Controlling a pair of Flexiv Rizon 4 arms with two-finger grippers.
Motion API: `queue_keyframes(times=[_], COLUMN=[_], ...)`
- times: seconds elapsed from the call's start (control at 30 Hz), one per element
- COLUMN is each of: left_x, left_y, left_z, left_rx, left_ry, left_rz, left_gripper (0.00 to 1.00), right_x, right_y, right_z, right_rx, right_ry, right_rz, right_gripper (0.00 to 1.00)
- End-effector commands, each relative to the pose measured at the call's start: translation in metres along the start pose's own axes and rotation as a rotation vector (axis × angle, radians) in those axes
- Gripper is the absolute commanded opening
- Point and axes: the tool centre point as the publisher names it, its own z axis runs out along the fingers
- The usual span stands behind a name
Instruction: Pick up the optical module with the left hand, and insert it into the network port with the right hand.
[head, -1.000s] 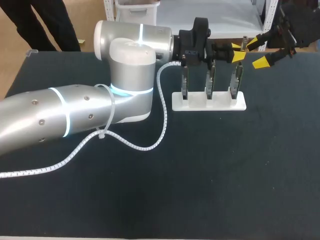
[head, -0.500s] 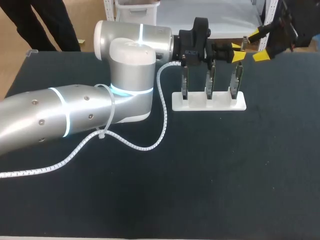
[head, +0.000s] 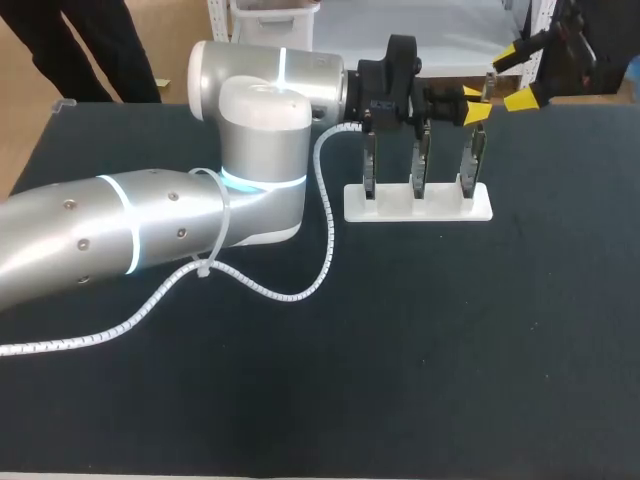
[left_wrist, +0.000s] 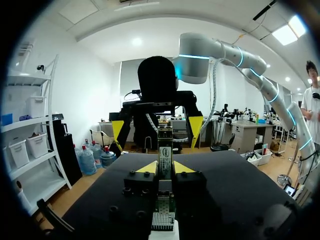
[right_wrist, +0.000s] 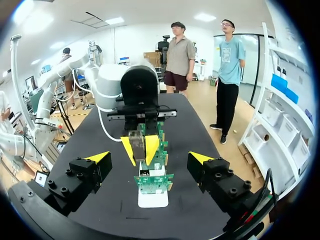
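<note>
Up and back since a second ago, the right gripper (head: 515, 78), off toward the far edge of the dark table (head: 400, 350); fingers spread wide, nothing between them. Left gripper (left_wrist: 165, 167) clenched on the module (left_wrist: 165, 152), upright between its yellow tips, over the end board (head: 470, 165) of the white stand (head: 418, 205). Only from the left wrist: the module's labelled face, right gripper ahead. Only from the right wrist: stand and module ahead, between its open fingers.
</note>
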Motion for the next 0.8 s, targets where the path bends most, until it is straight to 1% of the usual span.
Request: queue_keyframes(times=[0.03,0.23,0.8], left_x=[-0.001,-0.001,-0.001], left_y=[-0.002,-0.002,-0.002], left_z=[-0.001,-0.001,-0.001], left_rx=[-0.005,-0.005,-0.005], left_ry=[0.002,0.002,0.002], left_rz=[0.000,0.000,0.000], left_gripper=[0.00,0.00,0.00], right_x=[-0.007,-0.013,-0.020], right_y=[0.012,0.017,0.024], right_z=[0.000,0.002,0.008], right_rx=[0.027,0.038,0.021], right_ry=[0.000,-0.012,-0.020], right_rz=[-0.012,-0.018,-0.029], right_gripper=[1.00,1.00,1.00])
